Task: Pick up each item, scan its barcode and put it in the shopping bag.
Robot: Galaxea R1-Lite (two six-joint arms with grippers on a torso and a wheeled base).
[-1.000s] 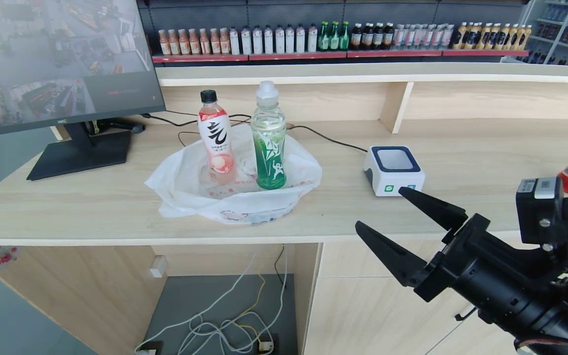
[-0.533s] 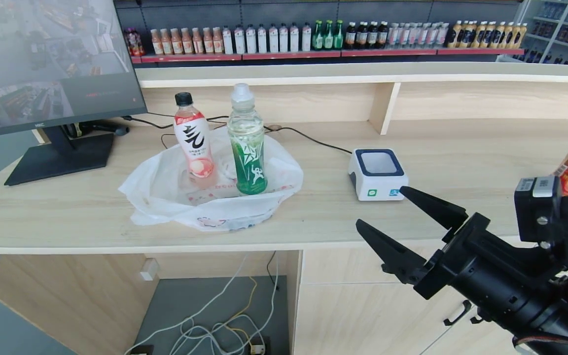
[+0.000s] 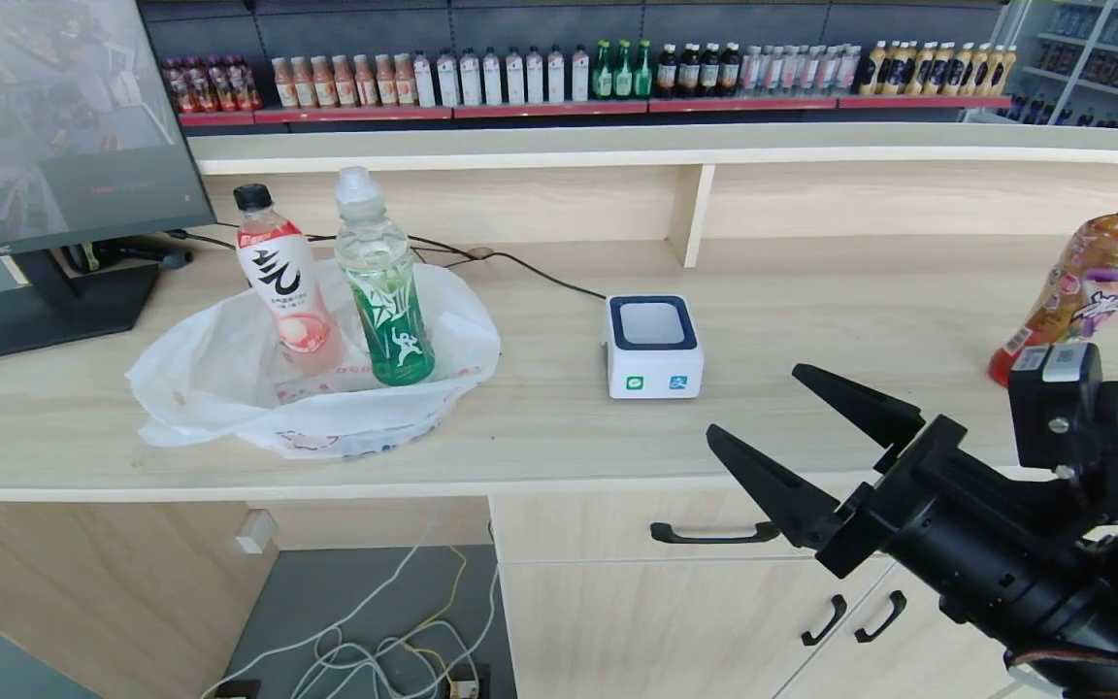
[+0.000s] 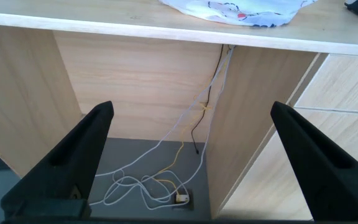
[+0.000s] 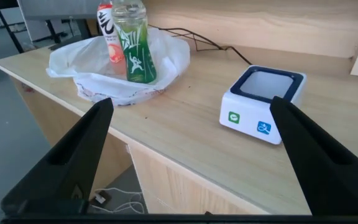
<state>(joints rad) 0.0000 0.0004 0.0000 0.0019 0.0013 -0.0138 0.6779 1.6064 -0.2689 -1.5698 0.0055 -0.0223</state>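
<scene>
Far left: dark flat monitor (image 3: 54,126) on its stand, at the back of the light wood counter (image 3: 559,417).

Next over: crumpled white plastic shopping bag (image 3: 190,379) lying open on the counter. Two bottles stand upright in it, just beside each other:
- pink-labelled bottle with black cap (image 3: 282,286) on the left
- clear bottle with green label and white cap (image 3: 382,282) on the right

Left gripper (image 4: 191,109): fingers spread wide, nothing between them. It sits above counter level, facing the open bay under the counter, where loose white and yellow cables (image 4: 160,183) lie on the floor. The bag's edge (image 4: 241,9) shows beyond it on the countertop.

Centre: white cube barcode scanner with dark blue rim (image 3: 653,345), on the counter between the bag and the last bottle, apart from both.

Right gripper (image 3: 753,400): fingers wide apart and empty. It hangs off the counter's front edge, near the scanner and not touching it. Black drawer handle (image 3: 714,532) is below it.

Far right: orange drink bottle with purple cap (image 3: 1083,282) stands on the counter, well apart from the scanner, outside the bag.
</scene>
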